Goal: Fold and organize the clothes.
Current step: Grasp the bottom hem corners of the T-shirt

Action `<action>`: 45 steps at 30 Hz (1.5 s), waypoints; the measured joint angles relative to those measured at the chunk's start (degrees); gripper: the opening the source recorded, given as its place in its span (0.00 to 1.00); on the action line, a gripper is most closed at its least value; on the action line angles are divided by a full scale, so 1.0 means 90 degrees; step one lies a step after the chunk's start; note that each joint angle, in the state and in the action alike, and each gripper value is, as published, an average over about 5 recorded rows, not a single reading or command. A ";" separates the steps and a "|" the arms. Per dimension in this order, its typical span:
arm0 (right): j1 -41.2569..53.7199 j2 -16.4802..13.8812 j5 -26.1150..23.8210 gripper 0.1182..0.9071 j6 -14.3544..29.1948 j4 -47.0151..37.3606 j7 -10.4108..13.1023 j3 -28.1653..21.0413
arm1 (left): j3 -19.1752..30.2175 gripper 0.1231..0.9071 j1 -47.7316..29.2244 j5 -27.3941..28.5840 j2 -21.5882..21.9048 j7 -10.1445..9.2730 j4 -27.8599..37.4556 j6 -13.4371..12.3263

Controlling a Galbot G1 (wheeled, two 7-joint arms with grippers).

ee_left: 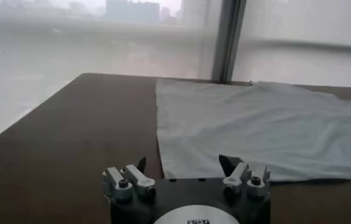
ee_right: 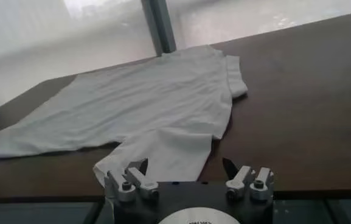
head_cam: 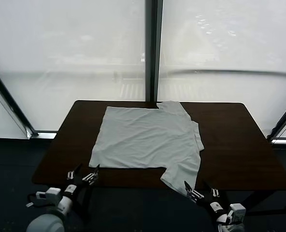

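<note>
White cotton on dark brown wood: the T-shirt (head_cam: 148, 140) lies spread flat on the table (head_cam: 239, 145), plain side up as far as I can see, its body reaching from near the far edge by the window frame (head_cam: 151, 48) toward the near edge. One sleeve (head_cam: 181, 176) sticks out at the near right corner of the shirt and reaches the table's front edge; the other sleeve (head_cam: 174, 107) lies at the far end, and part of the right side is folded over on itself.

My left gripper (head_cam: 83, 176) sits low at the near left of the table, its fingers spread apart and holding nothing. In its wrist view the left gripper (ee_left: 184, 170) points at the shirt's near left corner (ee_left: 166, 173), which lies just ahead of the fingertips without touching them.

My right gripper (head_cam: 199, 190) hangs at the near right edge, also spread open and empty. In its wrist view the right gripper (ee_right: 186, 170) faces the near sleeve (ee_right: 163, 155), whose hem lies just in front of the fingers; I cannot tell whether one fingertip brushes the cloth.
</note>
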 joint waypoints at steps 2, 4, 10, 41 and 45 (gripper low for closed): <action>0.0009 0.0015 -0.0020 1.00 0.0000 -0.0010 0.0007 -0.0011 | 0.0008 1.00 -0.0012 -0.0053 -0.0006 0.0002 0.0028 0.0000; 0.0022 0.0039 -0.0054 1.00 0.0001 -0.0028 0.0017 -0.0027 | 0.0029 1.00 -0.0038 -0.0150 -0.0015 0.0010 0.0081 0.0003; 0.0033 0.0079 -0.0100 0.99 0.0009 -0.0085 0.0010 -0.0052 | 0.0114 0.95 -0.0126 -0.0279 -0.0026 0.0066 0.0186 0.0012; -0.1031 -0.0147 -0.0368 0.03 0.0686 0.0819 0.0123 0.0298 | -0.0211 0.03 0.0340 -0.0105 -0.0181 0.0089 -0.0234 -0.0211; -0.1471 -0.0157 -0.0460 0.03 0.0739 0.1091 0.0186 0.0369 | -0.0326 0.03 0.0727 0.0072 -0.0193 0.0106 -0.0523 -0.0283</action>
